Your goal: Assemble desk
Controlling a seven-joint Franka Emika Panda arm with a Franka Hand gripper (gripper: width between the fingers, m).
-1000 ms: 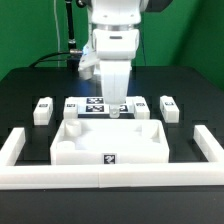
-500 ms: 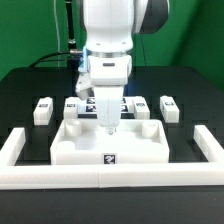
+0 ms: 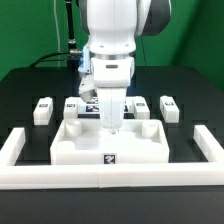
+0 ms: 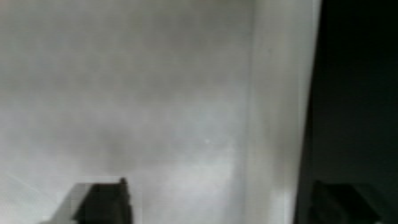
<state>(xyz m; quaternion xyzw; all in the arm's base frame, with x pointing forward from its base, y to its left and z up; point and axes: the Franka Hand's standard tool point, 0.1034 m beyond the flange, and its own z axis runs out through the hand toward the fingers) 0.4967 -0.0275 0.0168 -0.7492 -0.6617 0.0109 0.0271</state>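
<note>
The white desk tabletop (image 3: 80,146) lies tray-side up in the middle of the black table, a tag on its front wall. My gripper (image 3: 110,129) points straight down into its rear middle, one fingertip inside the tray, the other behind its rear wall. In the wrist view the white tabletop (image 4: 160,100) fills the space between my two dark fingers (image 4: 102,203), and the gripper (image 4: 222,205) stands open, the jaws wide apart. Several short white block legs stand behind the tabletop: two at the exterior view's left (image 3: 42,108) (image 3: 72,106), two at its right (image 3: 141,105) (image 3: 169,106).
Long low white bars fence the workspace at the exterior view's left (image 3: 15,148), right (image 3: 206,146) and front (image 3: 110,179). The marker board (image 3: 88,104) lies behind the tabletop, mostly hidden by my arm.
My gripper has come down from above the marker board and forward onto the tabletop's rear middle. The legs and the tabletop have not moved.
</note>
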